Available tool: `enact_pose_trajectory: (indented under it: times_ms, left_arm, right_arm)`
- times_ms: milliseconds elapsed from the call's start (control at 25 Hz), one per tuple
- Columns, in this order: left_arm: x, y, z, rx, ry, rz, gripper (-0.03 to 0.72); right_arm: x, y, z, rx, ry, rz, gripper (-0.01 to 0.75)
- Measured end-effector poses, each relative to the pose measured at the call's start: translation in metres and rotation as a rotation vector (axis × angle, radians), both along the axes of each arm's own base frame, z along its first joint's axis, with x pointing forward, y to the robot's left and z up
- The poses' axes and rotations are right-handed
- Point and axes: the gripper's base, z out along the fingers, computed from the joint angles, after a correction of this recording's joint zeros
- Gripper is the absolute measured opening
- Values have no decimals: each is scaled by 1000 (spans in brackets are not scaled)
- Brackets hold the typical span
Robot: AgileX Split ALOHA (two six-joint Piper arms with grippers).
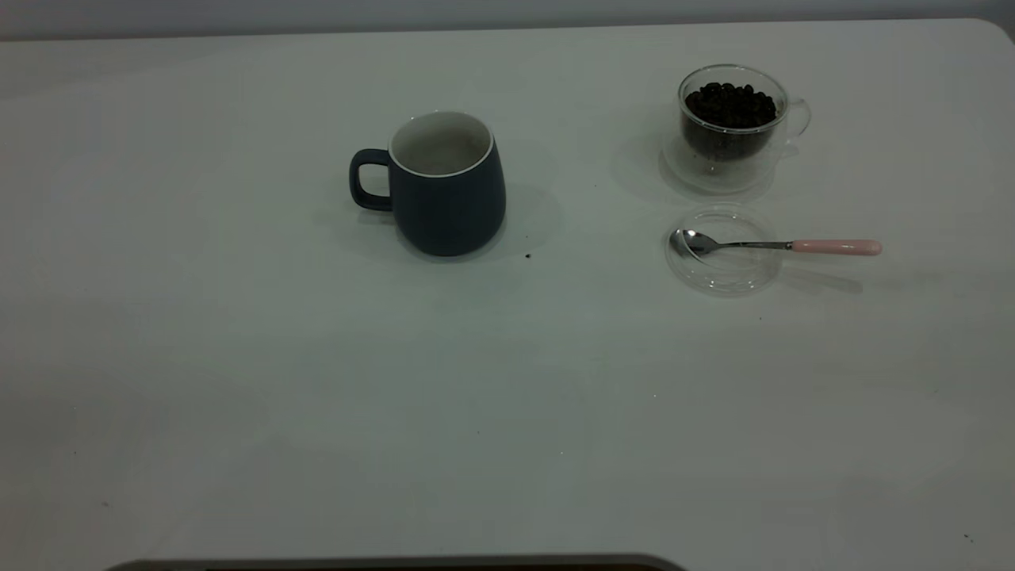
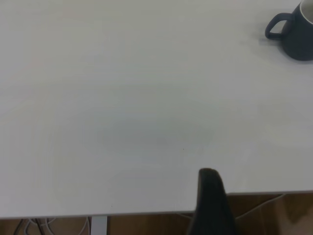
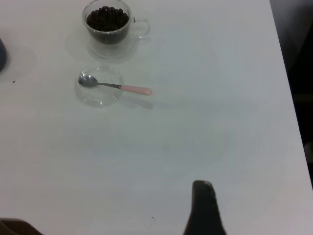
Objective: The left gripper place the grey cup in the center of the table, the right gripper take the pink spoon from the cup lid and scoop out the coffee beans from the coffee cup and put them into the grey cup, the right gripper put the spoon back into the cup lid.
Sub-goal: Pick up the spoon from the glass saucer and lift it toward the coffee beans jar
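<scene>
Bare counter (image 1: 238,381) up front. Farther back, near centre, upright grey cup (image 1: 444,184), apparently empty. At right, glass cup (image 1: 733,127) full of coffee beans (image 1: 729,103). Just before it, clear lid (image 1: 723,250) holding spoon (image 1: 773,245), bowl inside, pink handle overhanging. Left tool (image 2: 211,205) and right tool (image 3: 204,208) barely visible; state impossible to tell.

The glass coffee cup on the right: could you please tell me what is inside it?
The glass coffee cup holds dark coffee beans, heaped near its rim. The top beans hide whatever lies deeper.
</scene>
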Motion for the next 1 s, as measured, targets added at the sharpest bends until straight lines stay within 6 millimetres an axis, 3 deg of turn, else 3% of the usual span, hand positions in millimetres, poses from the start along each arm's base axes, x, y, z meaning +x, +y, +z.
enact_pose_trajectory:
  times_ms: [760,1000]
  left_arm:
    - [0,0,0,1,1,-1,569]
    - [0,0,0,2,2,-1,569]
  right_arm:
    - [0,7,2,75,-17,42,591]
    - [22,13,7,203,40,38,591]
